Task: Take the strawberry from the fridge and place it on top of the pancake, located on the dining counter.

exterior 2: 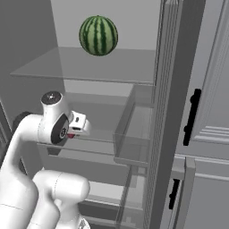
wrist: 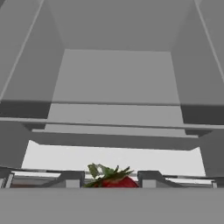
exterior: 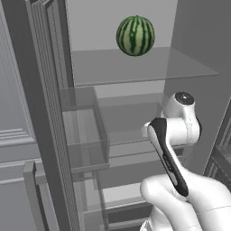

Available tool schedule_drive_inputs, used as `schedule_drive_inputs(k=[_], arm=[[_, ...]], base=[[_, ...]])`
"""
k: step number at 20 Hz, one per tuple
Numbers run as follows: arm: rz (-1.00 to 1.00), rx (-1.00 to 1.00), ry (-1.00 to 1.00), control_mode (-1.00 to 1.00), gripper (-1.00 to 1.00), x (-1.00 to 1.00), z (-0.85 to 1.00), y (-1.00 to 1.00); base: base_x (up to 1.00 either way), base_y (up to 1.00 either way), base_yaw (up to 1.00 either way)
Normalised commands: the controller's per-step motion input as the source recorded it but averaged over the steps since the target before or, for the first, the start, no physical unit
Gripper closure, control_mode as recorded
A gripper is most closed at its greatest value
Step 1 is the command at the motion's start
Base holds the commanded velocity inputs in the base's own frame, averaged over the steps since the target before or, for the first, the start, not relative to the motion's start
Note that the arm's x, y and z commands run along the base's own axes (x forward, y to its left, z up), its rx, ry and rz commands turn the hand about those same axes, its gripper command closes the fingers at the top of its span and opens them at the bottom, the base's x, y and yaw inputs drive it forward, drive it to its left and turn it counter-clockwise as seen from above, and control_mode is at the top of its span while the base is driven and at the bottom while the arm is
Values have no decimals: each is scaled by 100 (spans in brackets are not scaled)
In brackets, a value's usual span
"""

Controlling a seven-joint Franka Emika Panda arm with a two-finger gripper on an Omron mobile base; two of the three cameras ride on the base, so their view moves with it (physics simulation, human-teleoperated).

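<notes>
While my white arm reaches into the open dark grey fridge [exterior: 40, 90], most of my two-finger gripper [wrist: 110, 178] is hidden in both base views behind my own wrist and forearm. Seen from the hand camera, its two dark fingertips [wrist: 70, 177] rise at the bottom edge, partly apart, with the small bright red strawberry [wrist: 114, 180] and its green leaves sitting between them. Only the top of the fruit shows; the rest is cut off by the lower edge, and I cannot tell whether the fingertips touch it or grip it. From the right base camera, a tiny red speck shows just beside my wrist, too small to identify with certainty.

A round, dark-and-light green striped watermelon [exterior: 135, 35] rests on the upper clear glass shelf [exterior: 135, 67], well above my hand. Below it, pale shelves step down into the interior, and a transparent door bin [exterior 2: 134, 134] hangs on the open door. Light grey panelled cabinets [exterior 2: 212, 89] with black handles [exterior 2: 193, 116] stand beside the fridge.
</notes>
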Motion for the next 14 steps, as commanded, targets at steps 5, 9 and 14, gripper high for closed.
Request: schedule_drive_inputs(k=[5, 9, 14], arm=[[0, 0, -3, -100, 100, -96, 100, -1], [0, 0, -1, -100, 100, -80, 100, 0], [0, 0, 0, -100, 100, -88, 100, 0]], base=[[0, 0, 0], [0, 0, 0], [0, 0, 0]])
